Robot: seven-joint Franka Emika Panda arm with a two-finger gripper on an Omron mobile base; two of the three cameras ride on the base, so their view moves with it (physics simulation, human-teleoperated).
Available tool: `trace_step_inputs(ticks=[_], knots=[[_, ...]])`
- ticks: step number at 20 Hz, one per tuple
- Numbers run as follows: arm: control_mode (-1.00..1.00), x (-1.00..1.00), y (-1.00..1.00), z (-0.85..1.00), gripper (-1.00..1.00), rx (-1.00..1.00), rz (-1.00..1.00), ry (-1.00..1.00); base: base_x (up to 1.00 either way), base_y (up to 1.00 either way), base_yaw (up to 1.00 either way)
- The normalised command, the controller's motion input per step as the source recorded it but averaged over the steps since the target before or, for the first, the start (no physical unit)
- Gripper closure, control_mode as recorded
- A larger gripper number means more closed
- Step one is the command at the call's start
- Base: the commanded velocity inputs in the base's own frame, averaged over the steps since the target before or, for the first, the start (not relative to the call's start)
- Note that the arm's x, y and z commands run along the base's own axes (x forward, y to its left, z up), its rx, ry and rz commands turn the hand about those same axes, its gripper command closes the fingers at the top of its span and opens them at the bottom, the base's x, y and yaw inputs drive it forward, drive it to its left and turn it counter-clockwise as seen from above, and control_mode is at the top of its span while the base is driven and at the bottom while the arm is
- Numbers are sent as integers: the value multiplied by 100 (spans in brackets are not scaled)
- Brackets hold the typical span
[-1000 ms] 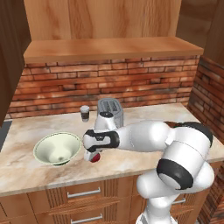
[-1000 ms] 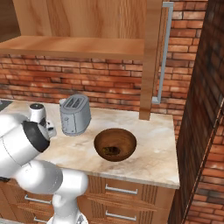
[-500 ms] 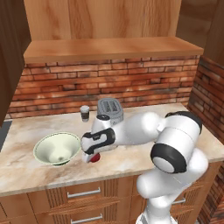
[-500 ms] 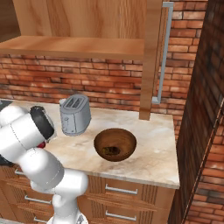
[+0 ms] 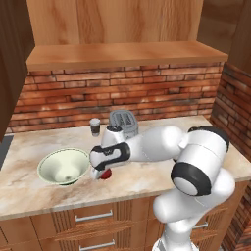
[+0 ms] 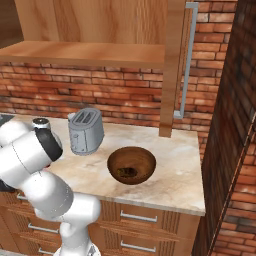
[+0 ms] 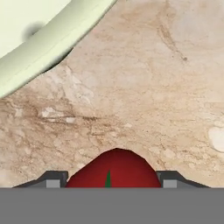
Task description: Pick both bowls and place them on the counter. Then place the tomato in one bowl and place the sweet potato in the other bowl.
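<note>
The white bowl (image 5: 59,166) with its pale greenish inside stands on the marble counter (image 5: 147,179) at the left. Its rim (image 7: 43,41) crosses the top left of the hand view. Just right of that rim, my gripper (image 5: 102,172) points down and is shut on the red tomato (image 5: 106,175). In the hand view the tomato (image 7: 109,173) sits between my fingertips (image 7: 52,178), low over bare counter (image 7: 144,87). Farther right on the counter (image 6: 180,175), the dark brown bowl (image 6: 132,165) holds the sweet potato (image 6: 126,172).
A grey toaster (image 5: 123,122) (image 6: 86,131) stands behind my arm against the brick wall. A small shaker (image 5: 94,126) (image 6: 41,122) stands to the toaster's left. A wooden shelf (image 5: 122,54) hangs overhead, and drawers run below the counter.
My elbow and forearm have swung farther from the cameras. The hand has stayed by the white bowl's right rim, with the tomato still in its grip.
</note>
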Motion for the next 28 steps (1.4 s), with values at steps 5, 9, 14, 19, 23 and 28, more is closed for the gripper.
trace_step_inputs(ticks=[5, 9, 14, 19, 23, 28], knots=[[-100, -5, 0, 68, 100, 0, 3, 0, 0, 0, 0], [-100, -9, 0, 67, 100, 0, 7, 3, 0, 0, 0], [-100, -9, 3, 64, 100, 0, 7, 0, 0, 0, 0], [-100, -9, 25, 61, 100, 0, 6, 1, 0, 0, 0], [-100, -2, 53, 30, 100, 0, 3, 0, 0, 0, 0], [-100, 3, 56, 8, 100, -1, 4, 0, 0, 0, 0]])
